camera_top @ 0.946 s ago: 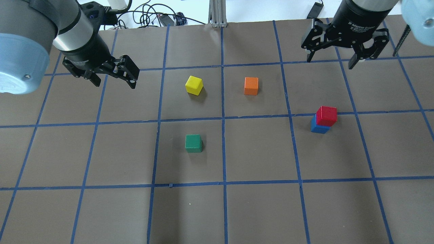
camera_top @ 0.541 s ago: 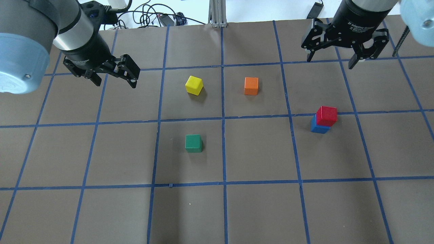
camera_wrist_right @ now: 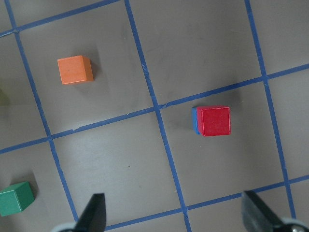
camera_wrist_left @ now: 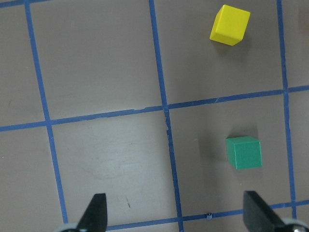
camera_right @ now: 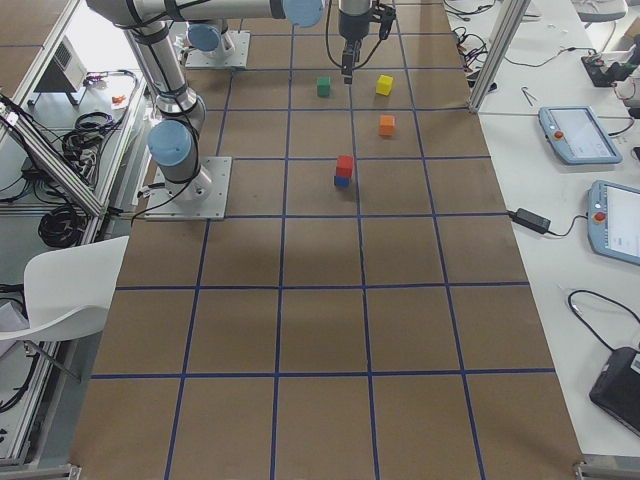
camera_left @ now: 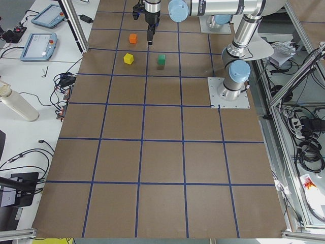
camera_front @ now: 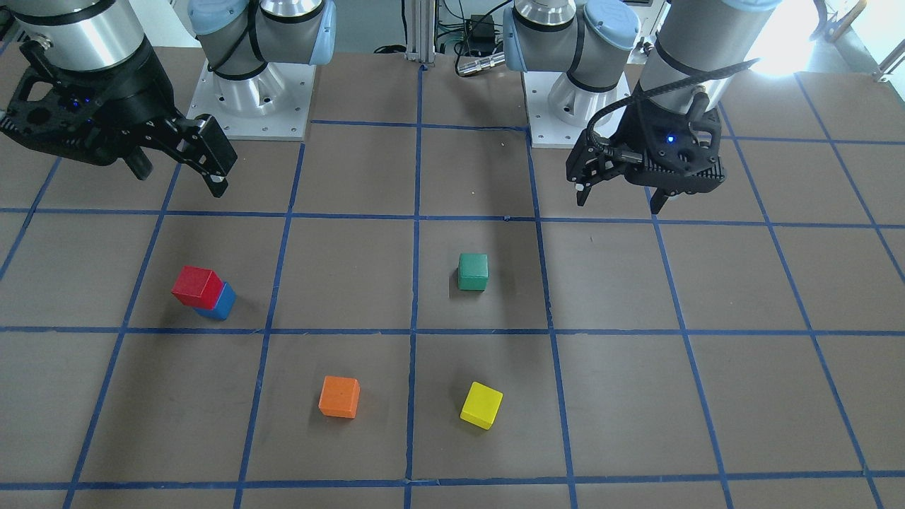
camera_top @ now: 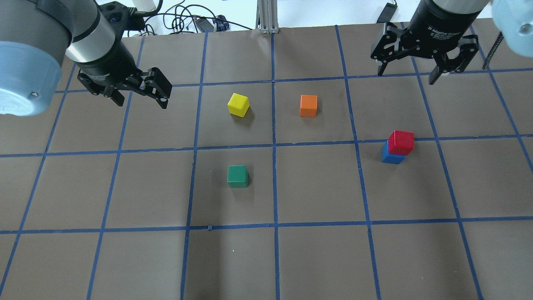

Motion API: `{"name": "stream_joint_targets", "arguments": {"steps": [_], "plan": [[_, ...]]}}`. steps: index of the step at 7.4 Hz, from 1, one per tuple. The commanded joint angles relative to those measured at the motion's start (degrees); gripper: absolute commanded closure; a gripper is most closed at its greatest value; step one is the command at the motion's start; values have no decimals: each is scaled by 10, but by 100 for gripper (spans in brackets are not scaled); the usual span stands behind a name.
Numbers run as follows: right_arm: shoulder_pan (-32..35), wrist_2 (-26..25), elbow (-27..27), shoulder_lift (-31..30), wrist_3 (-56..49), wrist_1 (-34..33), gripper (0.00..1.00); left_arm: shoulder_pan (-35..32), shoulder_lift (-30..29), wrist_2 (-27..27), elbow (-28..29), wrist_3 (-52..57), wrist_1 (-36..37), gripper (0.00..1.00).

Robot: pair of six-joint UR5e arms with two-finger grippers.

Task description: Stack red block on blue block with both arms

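Observation:
The red block [camera_top: 402,141] sits on top of the blue block [camera_top: 390,157] on the right side of the table, set a little off-centre. The stack also shows in the front view, red [camera_front: 196,285] over blue [camera_front: 220,305], and in the right wrist view [camera_wrist_right: 214,121]. My right gripper [camera_top: 406,77] is open and empty, raised well behind the stack. My left gripper [camera_top: 140,99] is open and empty, raised over the table's far left, away from the stack.
A yellow block [camera_top: 238,104] and an orange block [camera_top: 308,105] lie in the far middle squares. A green block [camera_top: 237,176] lies nearer the middle. Cables [camera_top: 183,16] lie beyond the table's far edge.
Both grippers have drifted only a few pixels and stay open. The red-on-blue stack and the other blocks have not moved.

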Motion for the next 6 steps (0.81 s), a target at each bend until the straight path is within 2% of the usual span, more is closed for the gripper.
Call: {"name": "stream_joint_targets", "arguments": {"steps": [1,6], "plan": [[0,1,0,1,0,-1,0,0,0,2,-1,0,0,0],[1,7,-3,0,22,-4,0,-2,1,2,0,-2,1,0]]}}
